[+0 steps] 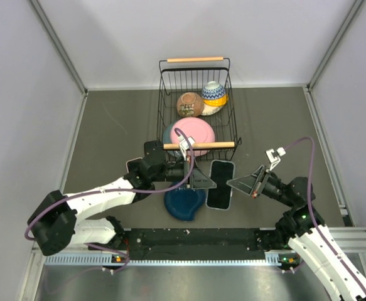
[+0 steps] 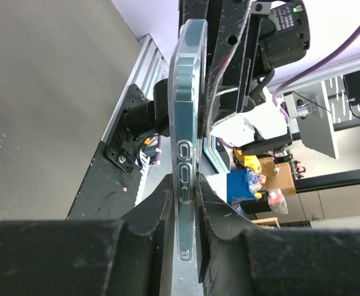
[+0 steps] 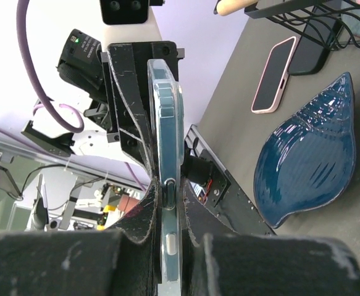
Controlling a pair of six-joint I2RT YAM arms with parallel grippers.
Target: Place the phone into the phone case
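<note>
- Phone case [image 1: 220,184], clear-rimmed and dark in the middle, sits between the two grippers in front of the arm bases, its broad face turned up to the top camera. From above I cannot tell whether it is clear of the table [image 1: 107,125].
- Just to its near left a blue shell-shaped dish [image 1: 184,202] lies on the table, its edge touching or just under the case's corner.
- The left gripper [image 1: 201,180] is clamped on the case's left long edge. In the left wrist view both fingers [image 2: 161,209] press against the rim, which shows edge-on.
- The right gripper [image 1: 238,182] is pinched tight on the opposite long edge. In the right wrist view the case stands edge-on between its fingers [image 3: 139,209].
- The phone [image 3: 272,74], pink-edged with a dark screen facing up, lies flat on the table beyond the dish. It is well apart from the case and mostly hidden by the left arm in the top view.
- Farthest back is a black wire basket [image 1: 161,100] with wooden handles. It holds a pink plate [image 1: 192,133], a brown bowl [image 1: 189,104] and a blue-and-white bowl [image 1: 213,93].
</note>
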